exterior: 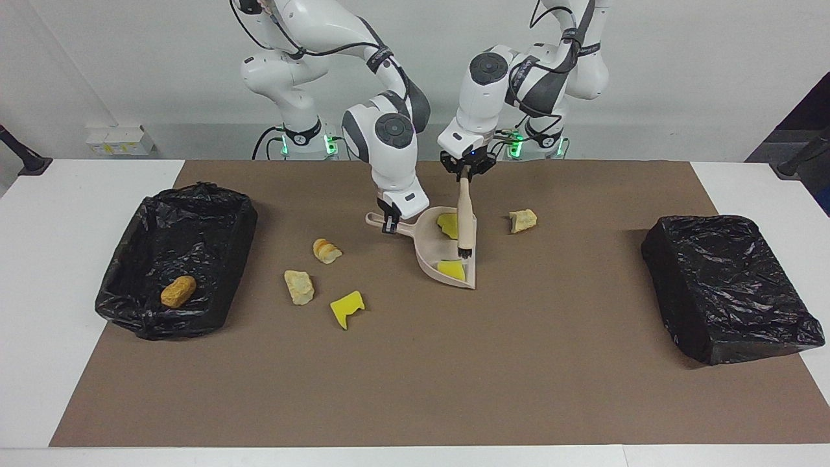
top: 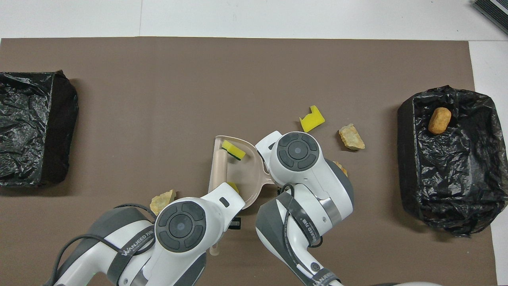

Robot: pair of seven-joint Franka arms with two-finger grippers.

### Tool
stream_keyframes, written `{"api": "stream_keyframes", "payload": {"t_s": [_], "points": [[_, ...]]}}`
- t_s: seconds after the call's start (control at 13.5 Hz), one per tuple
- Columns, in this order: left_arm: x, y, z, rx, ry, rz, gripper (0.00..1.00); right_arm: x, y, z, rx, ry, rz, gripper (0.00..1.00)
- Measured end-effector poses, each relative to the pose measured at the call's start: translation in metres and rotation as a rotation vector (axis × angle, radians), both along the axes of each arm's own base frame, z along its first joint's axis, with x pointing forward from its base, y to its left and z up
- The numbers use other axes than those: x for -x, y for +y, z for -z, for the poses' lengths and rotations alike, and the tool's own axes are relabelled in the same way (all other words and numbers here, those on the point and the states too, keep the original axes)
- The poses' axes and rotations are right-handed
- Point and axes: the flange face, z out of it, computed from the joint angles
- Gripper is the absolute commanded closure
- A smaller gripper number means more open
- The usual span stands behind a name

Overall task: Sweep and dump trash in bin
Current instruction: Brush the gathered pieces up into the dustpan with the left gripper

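Observation:
My right gripper (exterior: 389, 225) is shut on the handle of the beige dustpan (exterior: 433, 259), which rests on the mat. My left gripper (exterior: 465, 174) is shut on the brush (exterior: 464, 217), whose black bristles stand inside the pan. Two yellow chunks (exterior: 447, 224) (exterior: 452, 270) lie in the pan; one also shows in the overhead view (top: 233, 150). On the mat lie a beige lump (exterior: 522, 220) toward the left arm's end, and a bread piece (exterior: 326, 250), a pale lump (exterior: 299, 286) and a yellow chunk (exterior: 347, 309) toward the right arm's end.
An open bin lined with a black bag (exterior: 243, 220) stands at the right arm's end and holds an orange-brown lump (exterior: 177, 291). A black-bagged block (exterior: 733, 285) sits at the left arm's end. The brown mat (exterior: 454, 376) covers the table.

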Motion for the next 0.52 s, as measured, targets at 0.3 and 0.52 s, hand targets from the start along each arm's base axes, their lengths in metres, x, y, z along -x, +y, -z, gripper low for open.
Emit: {"api": "stream_keyframes", "payload": {"t_s": [0.3,0.52], "points": [[0.021,0.053,-0.027,-0.099,0.136,-0.043,1.00,0.000,0.000,0.000,0.000,0.001,0.000,1.00],[0.036,0.098,-0.009,-0.154,0.179,-0.181,1.00,0.000,0.000,0.000,0.000,0.000,0.000,1.00]]}}
